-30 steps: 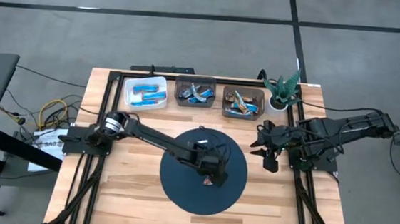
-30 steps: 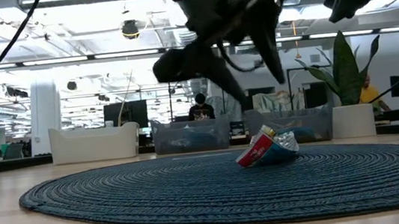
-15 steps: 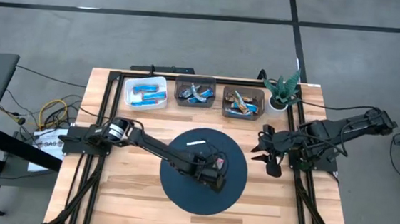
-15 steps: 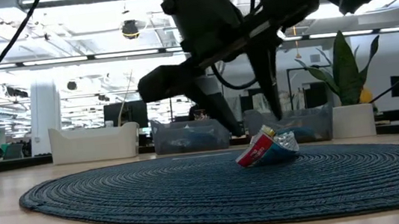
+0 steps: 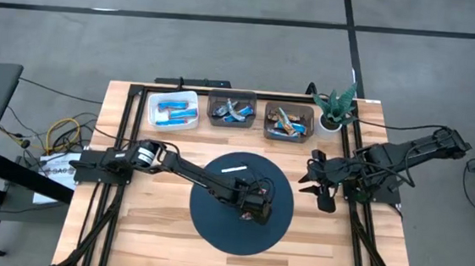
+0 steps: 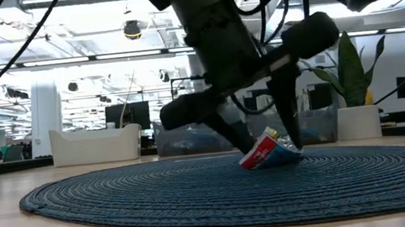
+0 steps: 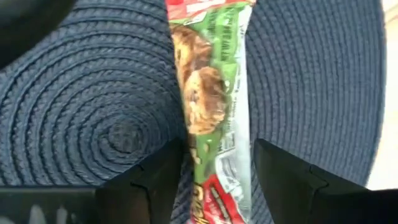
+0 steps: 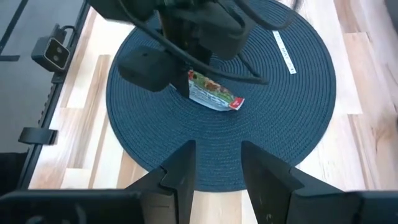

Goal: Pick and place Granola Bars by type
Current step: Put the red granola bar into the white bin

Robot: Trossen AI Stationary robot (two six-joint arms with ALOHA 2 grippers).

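Observation:
One granola bar (image 7: 211, 106) in a green, red and silver wrapper lies flat on the round dark-blue woven mat (image 5: 213, 225); it also shows in the low view (image 6: 270, 151) and the right wrist view (image 8: 214, 93). My left gripper (image 7: 217, 180) is open, low over the mat (image 6: 266, 131), one finger on each long side of the bar's near end. In the high view the gripper (image 5: 257, 209) hides the bar. My right gripper (image 5: 314, 180) is open and empty at the table's right side, beside the mat.
A thin white strip (image 5: 234, 168) lies on the mat's far part. Along the far edge stand a white bin (image 5: 172, 111) with blue bars, two clear bins (image 5: 231, 111) (image 5: 289, 122) with mixed bars, and a potted plant (image 5: 335, 109).
My left gripper has gone down onto the mat and a little toward the near right, so that its open fingers now stand on either side of the bar. The bar has stayed where it was.

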